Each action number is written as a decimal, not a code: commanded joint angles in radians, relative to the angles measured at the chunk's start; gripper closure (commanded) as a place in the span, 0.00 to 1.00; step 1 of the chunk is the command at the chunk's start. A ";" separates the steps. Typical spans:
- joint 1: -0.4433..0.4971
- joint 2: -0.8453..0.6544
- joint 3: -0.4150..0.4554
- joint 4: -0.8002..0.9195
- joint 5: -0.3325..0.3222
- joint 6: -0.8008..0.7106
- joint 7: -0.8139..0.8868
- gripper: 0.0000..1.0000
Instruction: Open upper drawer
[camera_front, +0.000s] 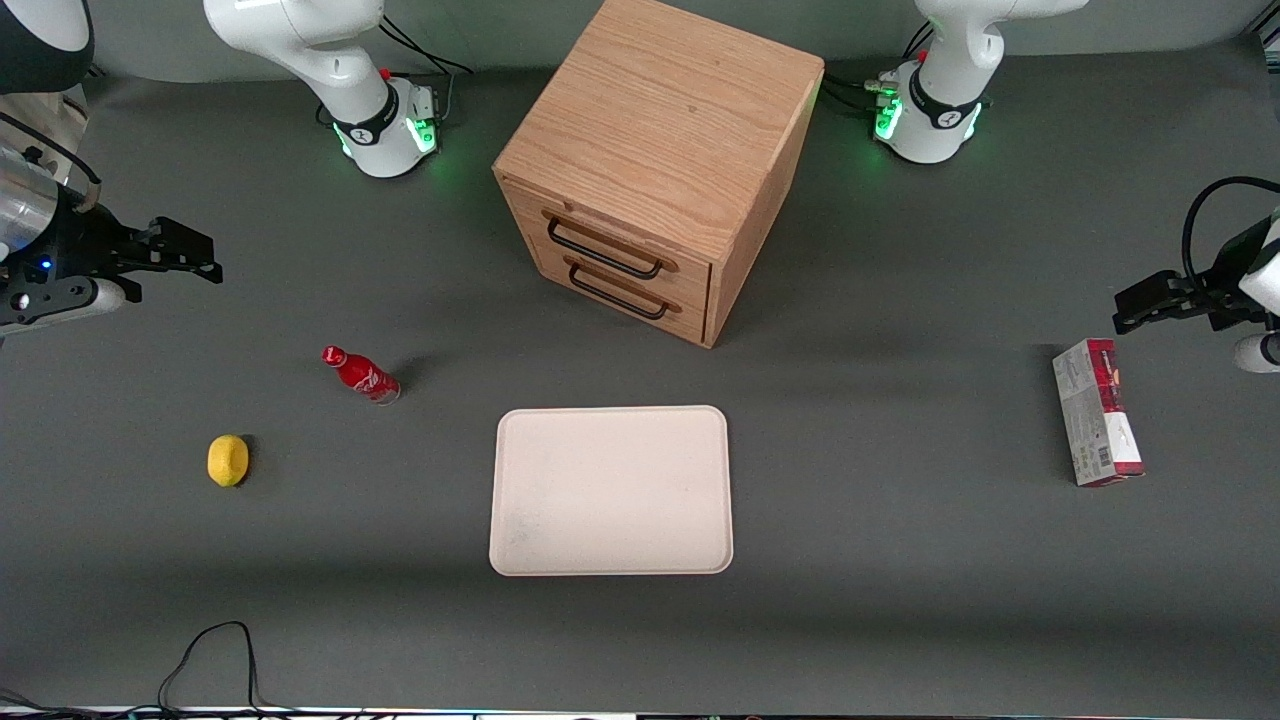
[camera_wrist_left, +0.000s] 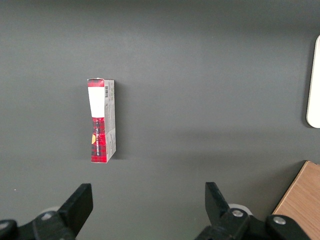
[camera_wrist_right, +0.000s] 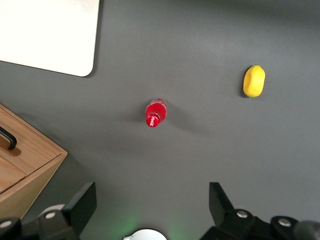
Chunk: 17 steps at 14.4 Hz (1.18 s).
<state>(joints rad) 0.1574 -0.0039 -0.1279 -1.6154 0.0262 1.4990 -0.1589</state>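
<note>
Two drawers front the wooden cabinet (camera_front: 655, 165), both shut flush. Nearest the front camera lies the cream tray (camera_front: 611, 490). At about nine o'clock from the tray rests a yellow lemon (camera_front: 228, 460), and a little farther from the camera stands a red bottle (camera_front: 360, 374). A red-and-white box (camera_front: 1095, 412) lies toward the parked arm's end of the table. Farther still, at twelve o'clock from the tray, the upper drawer (camera_front: 612, 242) shows its black wire handle (camera_front: 603, 254). The gripper (camera_wrist_right: 152, 205) hangs above the table at the working arm's end, well apart from the cabinet, fingers spread wide around nothing.
</note>
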 joint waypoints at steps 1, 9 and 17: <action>-0.009 0.021 0.013 0.040 0.004 -0.040 0.024 0.00; -0.006 0.022 0.013 0.052 0.006 -0.043 0.021 0.00; 0.013 0.042 0.019 0.106 0.017 -0.072 0.019 0.00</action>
<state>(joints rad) 0.1600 0.0079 -0.1122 -1.5662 0.0313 1.4518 -0.1578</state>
